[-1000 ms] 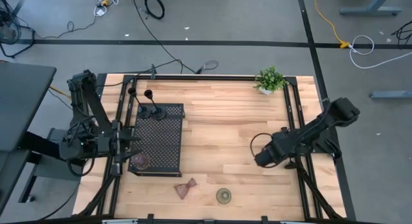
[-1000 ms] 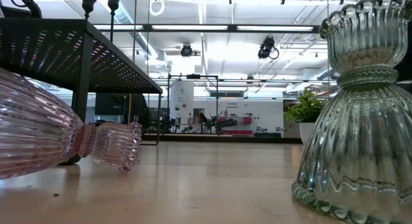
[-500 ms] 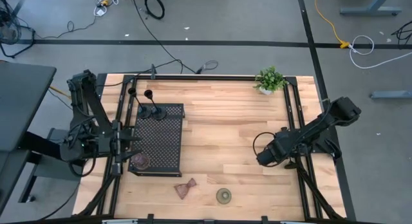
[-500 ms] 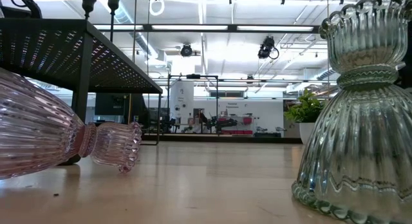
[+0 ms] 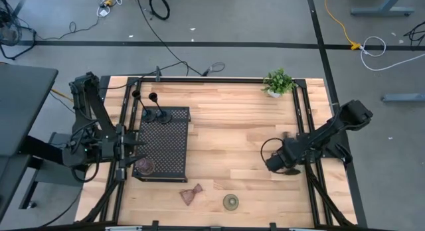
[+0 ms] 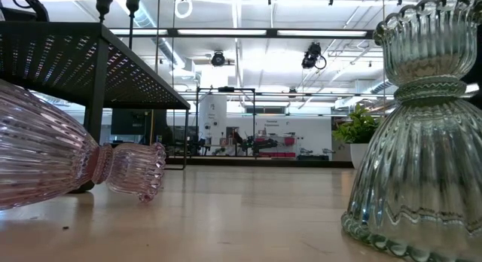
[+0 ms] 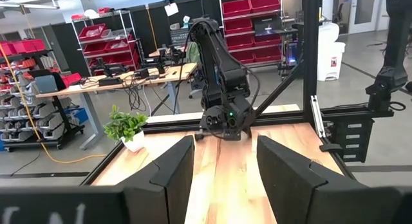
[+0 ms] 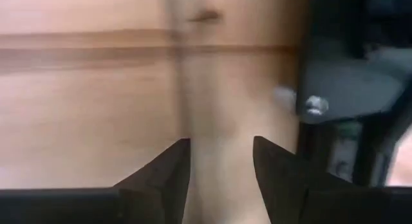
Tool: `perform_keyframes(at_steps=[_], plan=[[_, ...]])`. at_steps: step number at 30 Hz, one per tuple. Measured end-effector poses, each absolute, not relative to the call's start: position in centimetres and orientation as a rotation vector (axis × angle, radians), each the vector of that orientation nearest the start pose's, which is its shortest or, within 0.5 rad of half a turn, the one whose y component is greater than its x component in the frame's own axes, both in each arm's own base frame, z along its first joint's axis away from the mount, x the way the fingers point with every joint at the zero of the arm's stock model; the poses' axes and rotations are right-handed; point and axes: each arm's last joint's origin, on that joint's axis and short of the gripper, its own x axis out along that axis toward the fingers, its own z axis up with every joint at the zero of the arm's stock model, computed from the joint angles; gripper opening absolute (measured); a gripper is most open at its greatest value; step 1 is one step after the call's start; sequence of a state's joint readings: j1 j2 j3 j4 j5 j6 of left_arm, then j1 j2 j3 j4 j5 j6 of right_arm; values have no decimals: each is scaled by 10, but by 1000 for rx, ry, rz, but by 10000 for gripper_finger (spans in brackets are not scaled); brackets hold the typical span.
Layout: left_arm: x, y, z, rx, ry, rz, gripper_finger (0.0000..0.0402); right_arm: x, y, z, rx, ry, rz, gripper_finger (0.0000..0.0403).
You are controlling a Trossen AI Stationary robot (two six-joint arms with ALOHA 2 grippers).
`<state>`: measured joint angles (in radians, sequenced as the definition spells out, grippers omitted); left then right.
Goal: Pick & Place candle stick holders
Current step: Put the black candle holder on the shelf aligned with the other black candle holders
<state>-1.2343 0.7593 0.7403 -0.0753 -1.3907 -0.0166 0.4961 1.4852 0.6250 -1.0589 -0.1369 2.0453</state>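
Note:
Two tall black stems [image 5: 151, 105] stand on round bases at the far end of the black perforated tray [image 5: 166, 148]. A brown squat holder [image 5: 145, 166] stands on the tray's near left corner. A pink holder [image 5: 191, 194] lies on its side on the table; it also shows in the low view [image 6: 75, 168]. An olive-green holder [image 5: 230, 202] stands upright near the front edge, and also shows in the low view [image 6: 422, 141]. My left gripper [image 5: 133, 148] is open and empty at the tray's left side. My right gripper [image 5: 273, 163] is open and empty low over bare wood at the right [image 8: 221, 166].
A small green potted plant [image 5: 277, 81] stands at the far right corner. A black frame [image 5: 302, 111] runs round the table's edges. Bare wood [image 5: 232, 131] lies between the tray and my right arm. The tray stands raised on legs [image 6: 96, 74].
My right gripper has drawn back a little toward the table's right edge. The holders and the tray have stayed where they were.

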Motion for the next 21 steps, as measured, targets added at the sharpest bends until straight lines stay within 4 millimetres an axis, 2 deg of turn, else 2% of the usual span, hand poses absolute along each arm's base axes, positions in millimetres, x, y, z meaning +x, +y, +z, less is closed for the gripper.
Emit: perform_keyframes(at_steps=[3,7,11,17,21], plan=[[75,-130,334,75,23,156,172,139,82,123,981,1491,-1534,168],[75,-130,333,81,24,156,172,138,82,122,991,1490,-1535,162],[75,-130,333,82,24,156,172,145,85,126,985,1477,-1484,144],[75,-130,333,85,25,156,172,162,87,137,952,1316,-1394,116],[75,-130,333,85,25,156,172,165,83,138,944,1271,-1402,101]])
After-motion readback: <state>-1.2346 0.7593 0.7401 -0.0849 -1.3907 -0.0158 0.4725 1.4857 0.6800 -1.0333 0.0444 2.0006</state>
